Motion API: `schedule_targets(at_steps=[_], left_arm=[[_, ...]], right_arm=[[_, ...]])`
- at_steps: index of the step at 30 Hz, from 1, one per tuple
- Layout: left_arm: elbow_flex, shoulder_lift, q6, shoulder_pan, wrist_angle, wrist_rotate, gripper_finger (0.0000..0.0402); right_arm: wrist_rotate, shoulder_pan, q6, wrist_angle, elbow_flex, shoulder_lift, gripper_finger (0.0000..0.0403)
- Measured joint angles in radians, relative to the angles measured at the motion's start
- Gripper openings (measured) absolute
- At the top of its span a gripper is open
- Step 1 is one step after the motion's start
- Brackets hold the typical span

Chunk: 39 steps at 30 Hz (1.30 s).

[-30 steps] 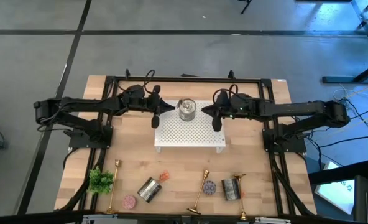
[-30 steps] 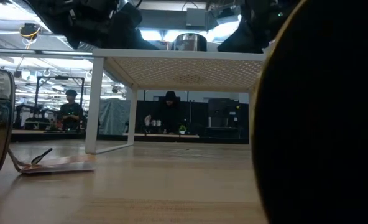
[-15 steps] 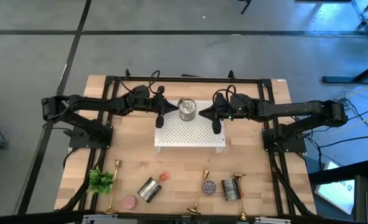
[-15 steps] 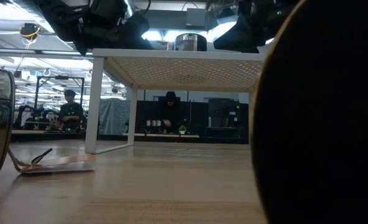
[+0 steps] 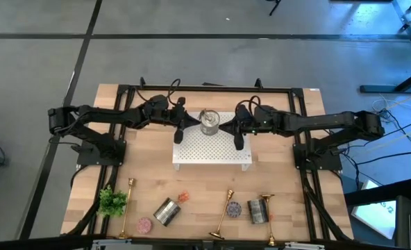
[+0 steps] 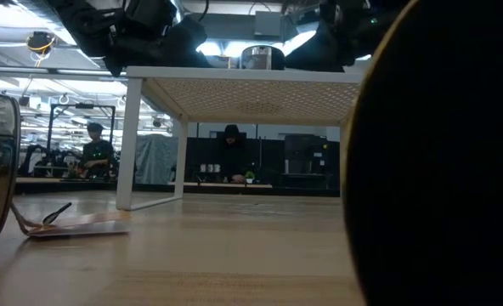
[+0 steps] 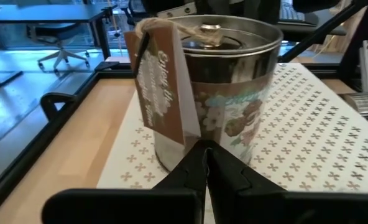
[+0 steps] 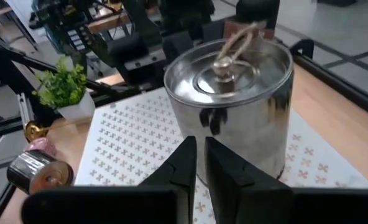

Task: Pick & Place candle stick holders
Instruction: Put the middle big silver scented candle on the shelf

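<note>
Three gold candle stick holders (image 5: 126, 208) (image 5: 224, 212) (image 5: 269, 219) are on the near part of the wooden table; no gripper is near them. A silver lidded tin (image 5: 208, 121) with a paper tag (image 7: 162, 87) stands on a white perforated shelf (image 5: 212, 149) at the table's middle. My left gripper (image 7: 204, 152) is shut, level, at the tin's left side low down. My right gripper (image 8: 200, 146) is shut, level, at the tin's right side. My left gripper's shut fingertips (image 7: 196, 163) point level at the tin's lower wall (image 7: 218, 134) from the table's left; I cannot tell whether they touch it. My right gripper's shut fingertips (image 8: 187, 155) point at the tin's wall (image 8: 246, 134) from the table's right; I cannot tell whether they touch.
Near the front edge are a small green plant (image 5: 112, 201), a silver tin on its side (image 5: 166, 211), another tin (image 5: 256, 210), and two small pink candles (image 5: 144, 226) (image 5: 235, 208). A large dark shape (image 6: 438, 170) blocks the low view's right half.
My left gripper has moved toward the tin on the shelf, staying shut. The tin has kept its place.
</note>
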Motion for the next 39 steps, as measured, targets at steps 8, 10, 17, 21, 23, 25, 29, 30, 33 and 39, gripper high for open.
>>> schedule_targets(at_steps=[8, 10, 17, 21, 23, 25, 29, 30, 33, 39], left_arm=[[0.000, 0.000, 0.002, -0.028, -0.001, 0.007, 0.0001], [0.000, 0.000, 0.003, -0.031, -0.001, 0.007, 0.0001], [0.000, 0.000, 0.003, -0.033, 0.000, 0.025, 0.0001], [0.000, 0.000, 0.004, -0.034, 0.000, 0.039, 0.0002], [0.000, 0.000, 0.004, -0.033, 0.000, 0.038, 0.0001], [0.000, 0.000, 0.004, -0.033, 0.000, 0.038, 0.0001], [0.000, 0.000, 0.004, -0.033, 0.003, 0.038, 0.0002], [0.000, 0.000, 0.005, -0.033, 0.003, 0.038, 0.0001], [0.000, 0.000, 0.012, -0.033, 0.004, 0.038, 0.0001], [-0.001, 0.000, 0.021, -0.033, 0.026, 0.038, 0.0001]], right_arm=[[0.001, 0.000, -0.003, -0.015, 0.018, 0.000, 0.0034], [0.021, 0.000, -0.003, -0.019, 0.018, -0.001, 0.0034], [0.068, -0.001, -0.008, -0.026, 0.018, -0.001, 0.0034], [0.079, -0.001, -0.011, -0.027, 0.019, -0.001, 0.0034], [0.080, -0.001, -0.011, -0.030, 0.019, -0.001, 0.0034], [0.080, -0.001, -0.011, -0.042, 0.019, -0.001, 0.0034], [0.080, -0.006, -0.005, -0.084, 0.019, -0.028, 0.0035], [0.081, -0.008, 0.001, -0.093, 0.019, -0.035, 0.0035], [0.082, -0.009, 0.017, -0.125, 0.020, -0.053, 0.0035], [0.082, -0.009, 0.023, -0.160, 0.020, -0.061, 0.0035]])
